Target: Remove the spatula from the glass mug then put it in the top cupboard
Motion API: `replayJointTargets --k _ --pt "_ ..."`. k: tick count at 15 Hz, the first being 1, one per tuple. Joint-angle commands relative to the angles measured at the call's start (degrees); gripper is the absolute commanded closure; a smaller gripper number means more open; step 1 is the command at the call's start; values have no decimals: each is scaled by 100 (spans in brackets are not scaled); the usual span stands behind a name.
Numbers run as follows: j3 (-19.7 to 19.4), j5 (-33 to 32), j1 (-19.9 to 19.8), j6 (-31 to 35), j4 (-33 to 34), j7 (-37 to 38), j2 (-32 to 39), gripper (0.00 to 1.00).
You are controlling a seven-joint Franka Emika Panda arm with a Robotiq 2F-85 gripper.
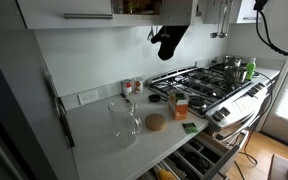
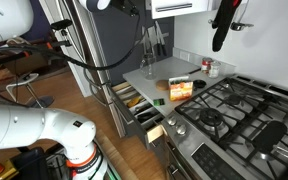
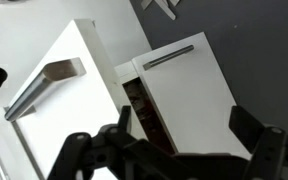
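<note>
Spatula: can't spot it in any view. No stick shows above the mug rim and there's nothing in the jaws. My guess is it's already up in the cupboard, but I can't see it there.
Handling: prob. light & stiff, being a wooden stick, w/ the blade end maybe a bit bendy. Best hold = mid-stick, across the jaws. It's thin, so it could swivel if pinched near one end.
Gripper [image 3: 187,135]: fingers spread wide, nothing btwn them, up high right in front of the top cupboard [image 3: 184,95].
Top cupboard: door ajar, brownish inside shows thru the gap. Contents too dark to tell.
Glass mug [image 1: 124,120]: upright on the counter [image 1: 89,130], well below the gripper. Looks empty, tho clear glass this small hides a lot. Fragile, tips easy.
Drawers [image 1: 199,155]: low ones pulled out by the stove [image 1: 209,85]. Bits inside, can't name them.
Pot [image 1: 234,68]: on a back burner, contents unclear.
</note>
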Motion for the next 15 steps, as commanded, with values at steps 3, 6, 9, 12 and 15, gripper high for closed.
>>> replayJointTargets --k 3,6,9,12,15 --pt "-306 710 908 546 493 -715 637 0" --pt "-511 1014 1412 872 793 -1117 995 0" --pt "-682 1170 1737 866 1010 -1376 1198 0" --pt "-667 1245 1741 804 1137 -1416 1270 0" --pt "-542 1235 1616 783 1210 -1321 1267 0"
